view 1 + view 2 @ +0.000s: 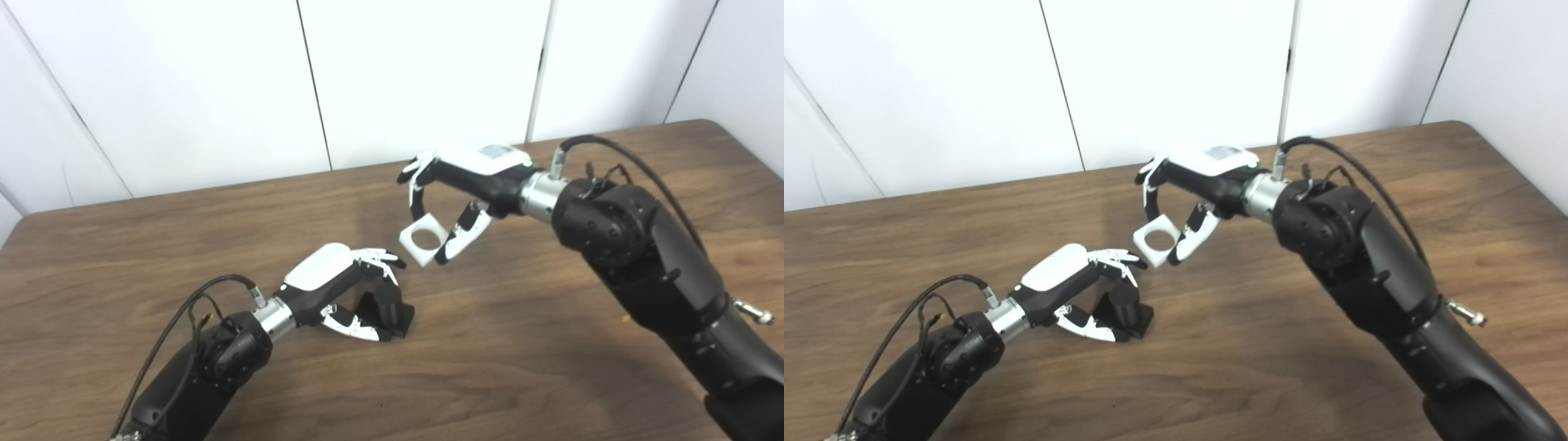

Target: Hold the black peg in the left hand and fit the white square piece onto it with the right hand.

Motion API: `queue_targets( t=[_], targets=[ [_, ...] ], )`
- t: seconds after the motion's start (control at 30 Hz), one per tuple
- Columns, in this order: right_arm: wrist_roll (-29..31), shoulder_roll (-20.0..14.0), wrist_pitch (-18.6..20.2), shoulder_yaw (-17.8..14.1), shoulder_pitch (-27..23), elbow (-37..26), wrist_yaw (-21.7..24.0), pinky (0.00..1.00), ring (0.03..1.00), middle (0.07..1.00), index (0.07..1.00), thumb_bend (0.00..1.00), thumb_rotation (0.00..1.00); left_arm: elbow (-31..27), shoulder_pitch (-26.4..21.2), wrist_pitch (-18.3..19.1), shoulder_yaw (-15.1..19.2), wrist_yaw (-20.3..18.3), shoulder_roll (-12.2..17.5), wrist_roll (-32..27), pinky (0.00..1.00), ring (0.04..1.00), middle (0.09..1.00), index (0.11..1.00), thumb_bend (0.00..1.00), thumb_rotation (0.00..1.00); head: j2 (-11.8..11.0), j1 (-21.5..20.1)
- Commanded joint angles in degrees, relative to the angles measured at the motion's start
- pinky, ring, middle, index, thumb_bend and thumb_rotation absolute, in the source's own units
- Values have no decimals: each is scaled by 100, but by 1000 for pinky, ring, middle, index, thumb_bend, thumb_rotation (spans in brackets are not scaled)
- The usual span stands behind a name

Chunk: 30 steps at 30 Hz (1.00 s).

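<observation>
The black peg stands upright on its black square base on the brown table. My left hand is shut on the black peg, fingers over the top and thumb below. My right hand is shut on the white square piece, which has a round hole. It holds the piece tilted in the air, up and to the right of the peg, a short gap away. The same scene shows in the right eye view: the peg, the white piece, left hand and right hand.
White wall panels stand behind the table's far edge. The table's rounded right corner is at the back right. A cable loops off each forearm.
</observation>
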Motion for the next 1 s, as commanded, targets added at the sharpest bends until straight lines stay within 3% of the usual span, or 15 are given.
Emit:
queue_targets(
  t=[0.0, 0.97],
  targets=[
    [1, 64, -2, -95, -271, -213, -46, 839, 919, 848, 479, 523, 141, 338, 356, 288, -291, -532, 224, 629, 849, 885, 843, 492, 520, 77, 8, 12],
    [-44, 591, -131, 233, -12, 59, -57, 873, 926, 853, 479, 522, 141, 219, 335, 353, -306, -482, 200, 738, 832, 876, 839, 492, 520, 78, 81, 279]
  ],
)
